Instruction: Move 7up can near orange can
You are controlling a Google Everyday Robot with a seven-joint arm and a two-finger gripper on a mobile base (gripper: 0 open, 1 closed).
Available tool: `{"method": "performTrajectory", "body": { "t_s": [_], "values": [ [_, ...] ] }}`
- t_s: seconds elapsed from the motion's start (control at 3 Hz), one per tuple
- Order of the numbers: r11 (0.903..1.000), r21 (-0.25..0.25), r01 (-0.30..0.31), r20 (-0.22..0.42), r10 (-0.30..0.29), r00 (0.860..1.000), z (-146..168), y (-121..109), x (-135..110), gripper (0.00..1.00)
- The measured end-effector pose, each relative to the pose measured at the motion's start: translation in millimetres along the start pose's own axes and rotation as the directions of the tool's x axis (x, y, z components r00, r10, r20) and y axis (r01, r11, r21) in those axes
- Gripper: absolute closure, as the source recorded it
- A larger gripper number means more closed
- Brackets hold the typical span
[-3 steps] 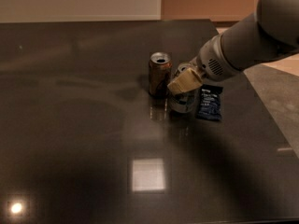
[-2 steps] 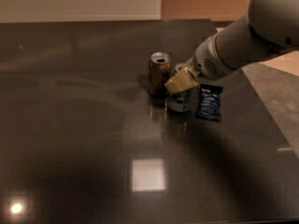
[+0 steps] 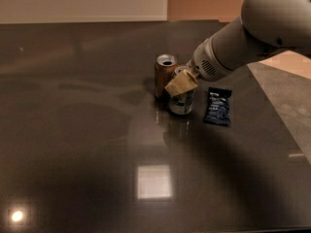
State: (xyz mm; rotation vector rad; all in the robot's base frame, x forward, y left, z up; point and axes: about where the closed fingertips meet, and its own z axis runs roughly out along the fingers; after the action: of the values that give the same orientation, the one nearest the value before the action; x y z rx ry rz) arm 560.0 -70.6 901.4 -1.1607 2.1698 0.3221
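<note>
The orange can [image 3: 164, 75] stands upright on the dark table, coppery with an open silver top. The 7up can [image 3: 181, 100] stands right beside it, to its right and slightly nearer, silvery-grey with a greenish label; the two cans are about touching. My gripper [image 3: 181, 83] reaches in from the upper right on a thick white arm. Its tan fingers [image 3: 177, 86] sit over the top half of the 7up can and hide the can's top.
A dark blue snack packet [image 3: 217, 106] lies flat to the right of the 7up can. The dark glossy table [image 3: 87, 144] shows light reflections at the front. Its right edge runs diagonally past a paler floor [image 3: 286, 101].
The arm has moved a little to the left. The 7up can has moved left, up to the orange can, which has stayed in place.
</note>
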Motion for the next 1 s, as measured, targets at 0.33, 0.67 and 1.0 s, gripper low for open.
{"method": "performTrajectory", "body": {
  "t_s": [0.33,0.67,1.0],
  "values": [
    [0.9998,0.010,0.017,-0.019,-0.017,1.000,5.3,-1.9,0.8,0.36],
    [0.9994,0.016,0.030,-0.030,-0.030,0.999,7.9,-3.2,1.9,0.13],
    [0.9988,0.021,0.044,-0.032,-0.044,0.999,8.3,-4.1,3.1,0.00]
  ]
}}
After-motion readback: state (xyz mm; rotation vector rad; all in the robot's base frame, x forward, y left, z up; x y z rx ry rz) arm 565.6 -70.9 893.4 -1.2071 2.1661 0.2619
